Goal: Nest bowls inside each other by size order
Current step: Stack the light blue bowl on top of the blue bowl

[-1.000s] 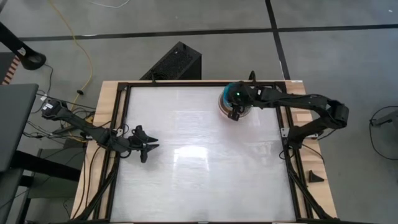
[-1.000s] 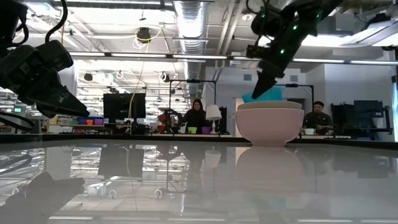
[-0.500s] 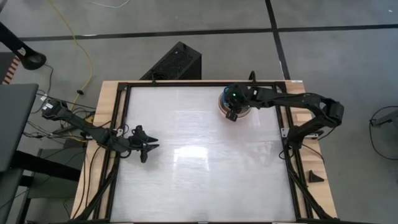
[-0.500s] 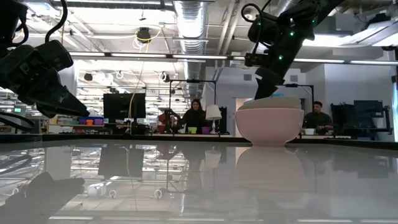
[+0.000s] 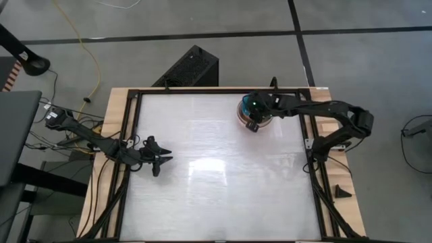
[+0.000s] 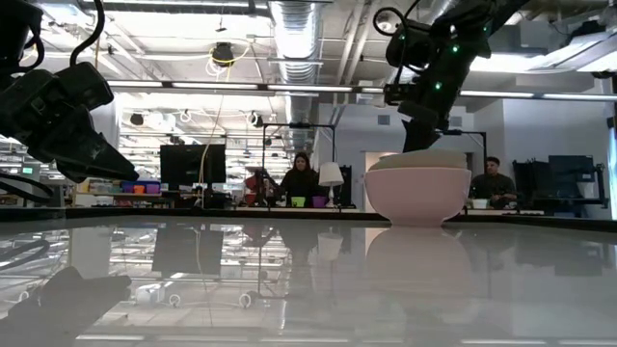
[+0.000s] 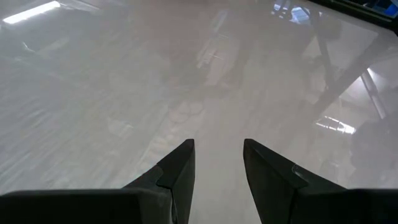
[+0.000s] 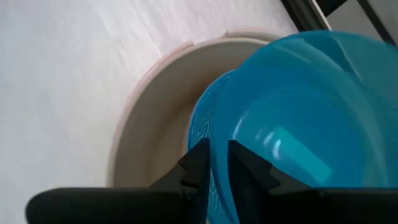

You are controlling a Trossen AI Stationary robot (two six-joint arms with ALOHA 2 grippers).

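Observation:
A stack of nested bowls stands at the table's far right: the pale pink-white bowl [image 6: 416, 195] outermost on the table, the grey-beige bowl [image 8: 163, 102] inside it. The teal-cyan bowl [image 8: 311, 106] lies in the stack's hollow and also shows in the high view [image 5: 249, 102]. My right gripper [image 8: 219, 167] reaches down into the stack [image 5: 252, 119] and is shut on the teal bowl. In the low view the teal bowl is hidden below the grey-beige rim [image 6: 416, 160]. My left gripper [image 5: 160, 159] hovers open and empty over the table's left side. My right gripper pinches the teal-cyan bowl's rim [image 8: 217, 146] between its two fingers, one finger [image 8: 249, 169] inside the bowl and one [image 8: 194, 167] outside. The fingers come from above, pointing down into the stack. The bowl sits inside the larger bowls; what it rests on is hidden.
The white tabletop [image 5: 216, 175] stretches between the two arms, framed by a black rail [image 5: 310, 155]. A black box [image 5: 189, 67] stands on the floor beyond the far edge. People sit at desks in the room behind [image 6: 304, 178].
My right gripper has gone down into the stack with the teal-cyan bowl. A second ago the bowl stood tilted above the grey-beige rim in the low view; now it has sunk out of sight below that rim.

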